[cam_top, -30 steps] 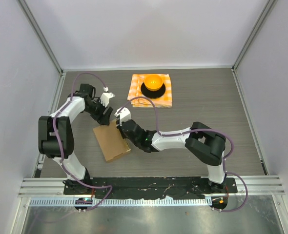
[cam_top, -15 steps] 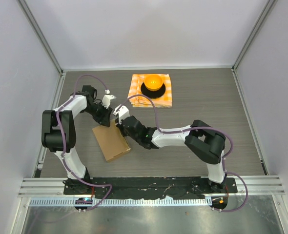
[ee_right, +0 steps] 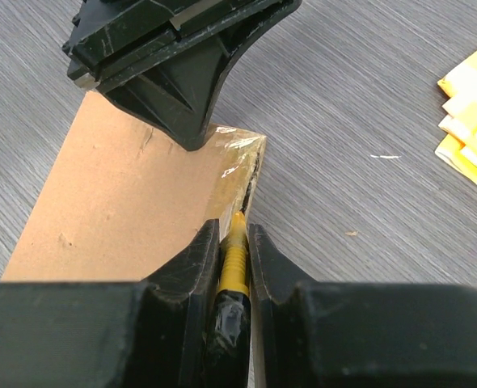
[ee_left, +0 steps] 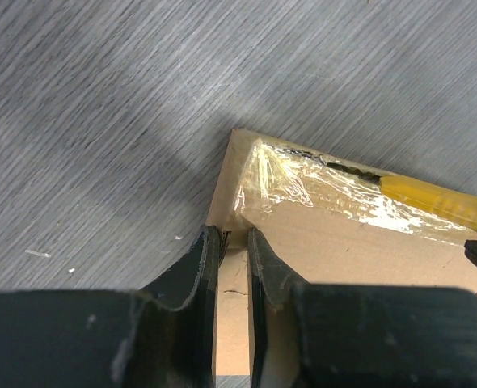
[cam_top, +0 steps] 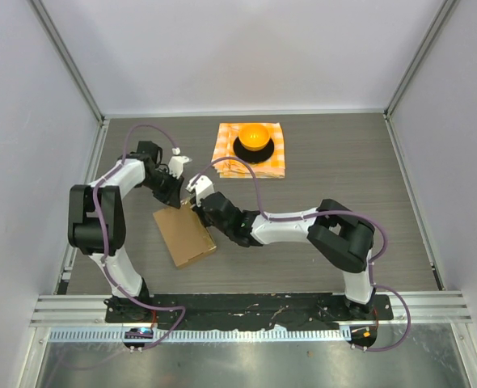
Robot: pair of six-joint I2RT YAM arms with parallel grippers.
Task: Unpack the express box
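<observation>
Express box (cam_top: 186,236) lies flat and skewed on the worktop (cam_top: 344,170), left of centre, toward the near side. Left fingers (ee_left: 202,271) nearly closed at its far corner, cardboard showing in the narrow gap; can't tell if they pinch it. Right fingers (ee_right: 196,267) clamp a yellow tool (ee_right: 234,259), tip at the seam of that same corner, by clear tape (ee_right: 232,162). The two sets of fingers are just beside each other. Wide worktop right of the box; checkered cloth (cam_top: 222,155) well apart at the back. Box is plain brown, flat, lid down, with crinkled tape on that corner.
</observation>
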